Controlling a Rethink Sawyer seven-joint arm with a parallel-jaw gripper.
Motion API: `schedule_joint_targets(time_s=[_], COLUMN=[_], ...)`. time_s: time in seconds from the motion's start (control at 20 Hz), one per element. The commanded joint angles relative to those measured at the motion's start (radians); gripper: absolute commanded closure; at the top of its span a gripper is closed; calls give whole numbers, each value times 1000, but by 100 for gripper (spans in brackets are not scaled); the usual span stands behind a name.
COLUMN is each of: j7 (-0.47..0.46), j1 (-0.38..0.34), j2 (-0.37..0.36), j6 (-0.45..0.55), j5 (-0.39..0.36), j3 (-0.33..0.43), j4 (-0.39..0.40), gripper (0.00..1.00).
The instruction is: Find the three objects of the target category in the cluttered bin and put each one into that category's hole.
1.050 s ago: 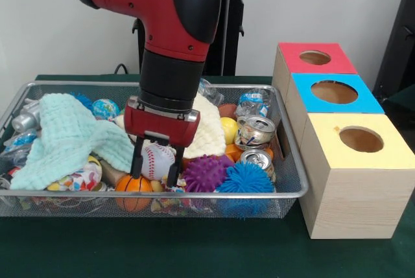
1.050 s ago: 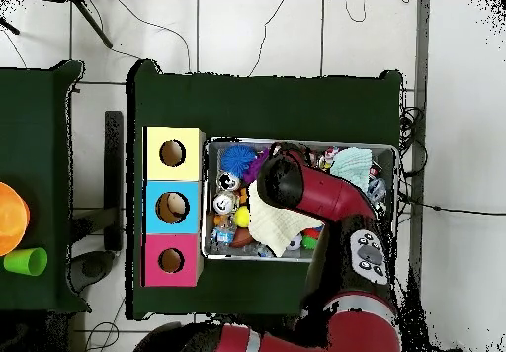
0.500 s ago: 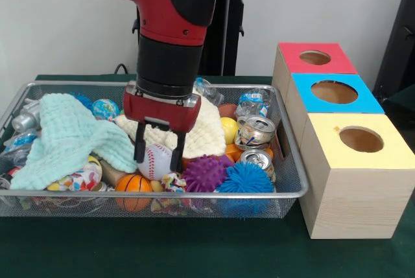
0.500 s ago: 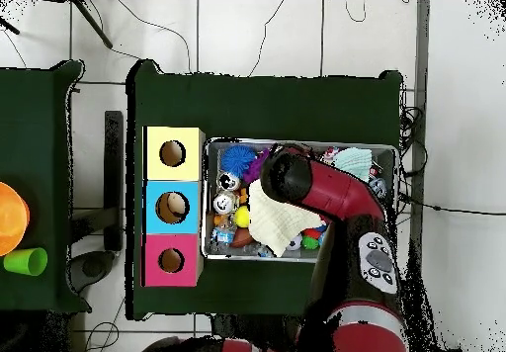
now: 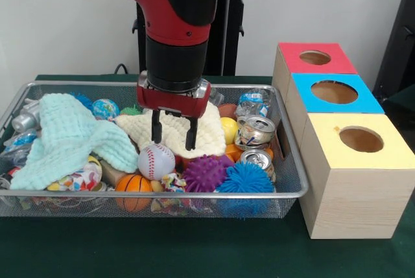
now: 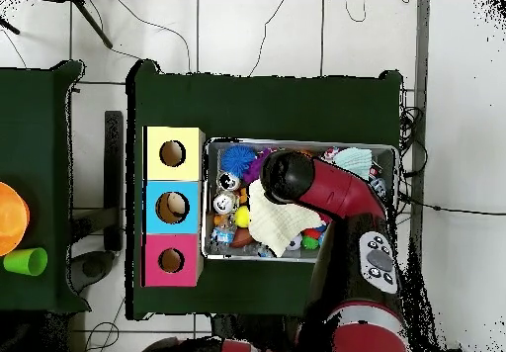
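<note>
My gripper (image 5: 173,139) at frame centre, fingers apart (nothing between them), above cream cloth (image 5: 209,129); baseball (image 5: 156,161) just below, in wire bin (image 5: 288,190).

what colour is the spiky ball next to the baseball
Purple; it sits just right of the white, red-stitched baseball. Front view shows it best.

Robot lab — pedestal arm (image 5: 175,25), tiled floor (image 6: 257,37)

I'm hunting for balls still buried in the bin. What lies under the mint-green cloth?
Poking out from the mint-green cloth's near edge are a colourful patterned ball and, at its far edge, a globe ball. Whatever lies beneath its middle is covered.
</note>
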Motion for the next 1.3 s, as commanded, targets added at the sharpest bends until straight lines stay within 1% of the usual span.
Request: schedule_joint_targets(time_s=[0.05, 0.3, 0.5, 0.6, 1.0, 1.1, 1.3], j7=[167, 141, 146, 137, 122, 123, 126], j1=[-10, -44, -43, -40, -46, -49, -63], j2=[54, 97, 125, 144, 183, 190, 184], j6=[71, -14, -20, 3, 5, -11, -45], j5=[24, 19, 21, 15, 12, 15, 23], j3=[64, 102, 102, 98, 107, 113, 130], j4=[31, 46, 23, 3, -28, -30, -9], gripper=[0, 0, 0, 0, 0, 0, 0])
